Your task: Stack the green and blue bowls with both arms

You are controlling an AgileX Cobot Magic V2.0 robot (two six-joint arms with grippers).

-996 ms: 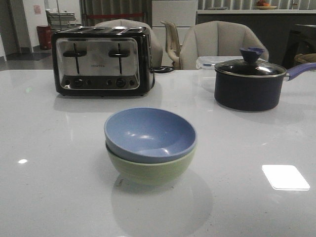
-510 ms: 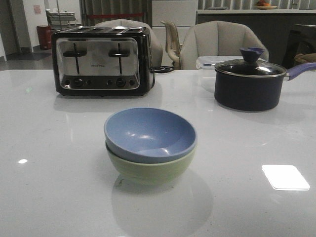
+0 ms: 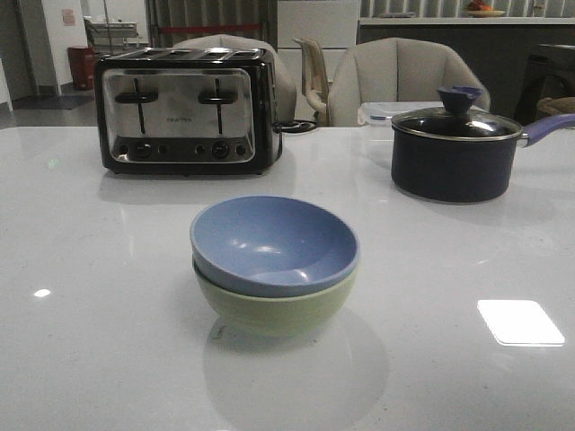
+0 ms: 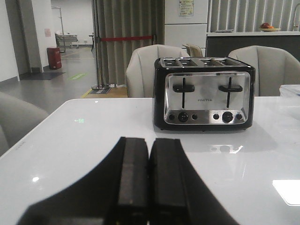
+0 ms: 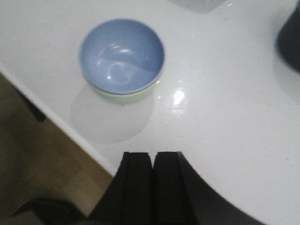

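Observation:
The blue bowl [image 3: 274, 242] sits nested inside the green bowl [image 3: 274, 310] near the middle of the white table [image 3: 90, 359]. In the right wrist view the blue bowl [image 5: 122, 55] shows from above, with a sliver of the green bowl [image 5: 123, 97] under it near the table's edge. My right gripper [image 5: 153, 157] is shut and empty, well apart from the bowls. My left gripper [image 4: 149, 143] is shut and empty, over the table facing the toaster. Neither gripper shows in the front view.
A black and chrome toaster [image 3: 184, 109] stands at the back left, also in the left wrist view [image 4: 204, 99]. A dark navy saucepan [image 3: 458, 148] with a glass lid stands at the back right. Chairs [image 3: 395, 76] stand behind the table.

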